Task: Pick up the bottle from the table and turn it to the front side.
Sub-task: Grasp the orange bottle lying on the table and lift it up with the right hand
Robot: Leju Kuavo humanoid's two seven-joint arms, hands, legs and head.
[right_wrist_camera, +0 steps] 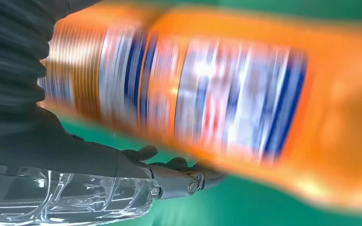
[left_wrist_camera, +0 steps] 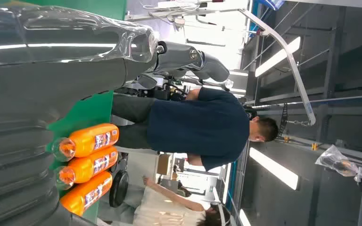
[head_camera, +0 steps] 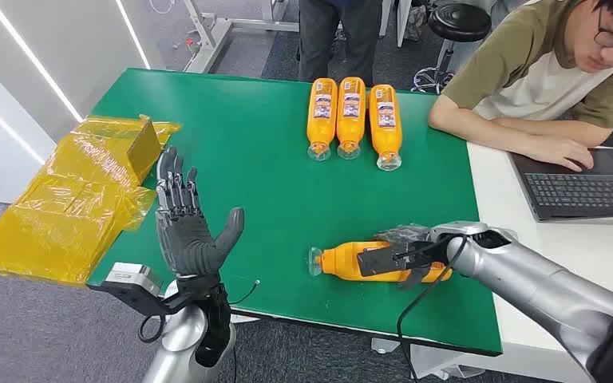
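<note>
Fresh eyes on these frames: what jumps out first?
The orange bottle lying on its side near the green table's front edge, with the right hand wrapped around its middle. Next, the left hand raised over the table's left part, fingers spread, holding nothing. Then three more orange bottles lying side by side at the far edge, and a crumpled yellow plastic sheet hanging off the left side.
</note>
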